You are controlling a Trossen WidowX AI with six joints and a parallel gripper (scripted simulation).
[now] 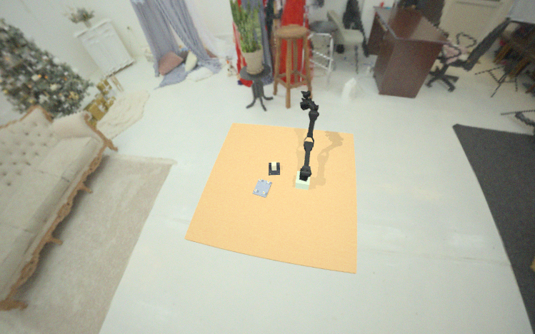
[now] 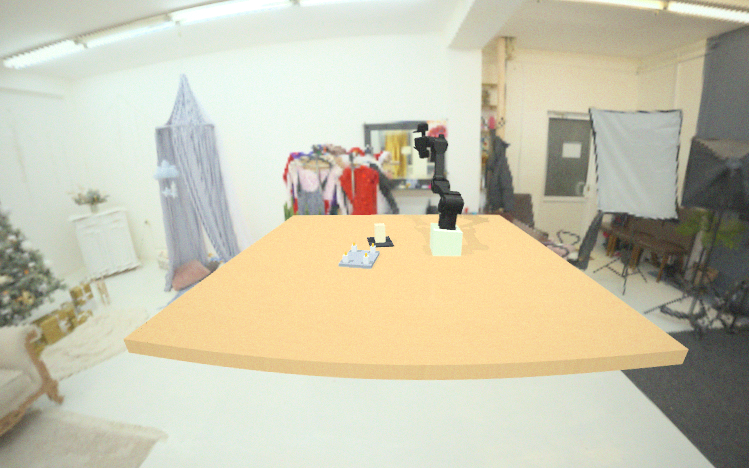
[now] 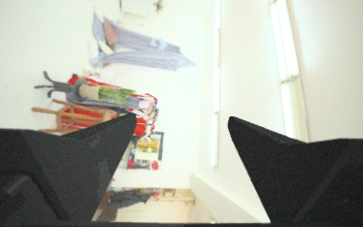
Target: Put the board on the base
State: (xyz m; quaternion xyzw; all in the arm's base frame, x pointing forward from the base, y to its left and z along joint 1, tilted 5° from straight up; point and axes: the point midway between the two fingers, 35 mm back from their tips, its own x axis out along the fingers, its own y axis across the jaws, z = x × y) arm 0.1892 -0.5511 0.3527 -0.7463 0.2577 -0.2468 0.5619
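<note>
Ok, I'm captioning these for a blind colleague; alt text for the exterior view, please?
A black robot arm stands raised on a pale block on a wooden table. Left of it in view, a black board with a cream handle lies behind a blue-grey base with four gold-tipped posts.

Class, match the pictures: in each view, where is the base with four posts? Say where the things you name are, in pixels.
Top: the base (image 1: 262, 188) (image 2: 358, 259) is just left of and below the centre.
Exterior: it is left of and slightly below the centre.
Wrist: not in it.
Shared landmark: the grey-blue draped canopy (image 1: 165, 37) (image 2: 187, 157) (image 3: 142, 48), in all three views.
</note>
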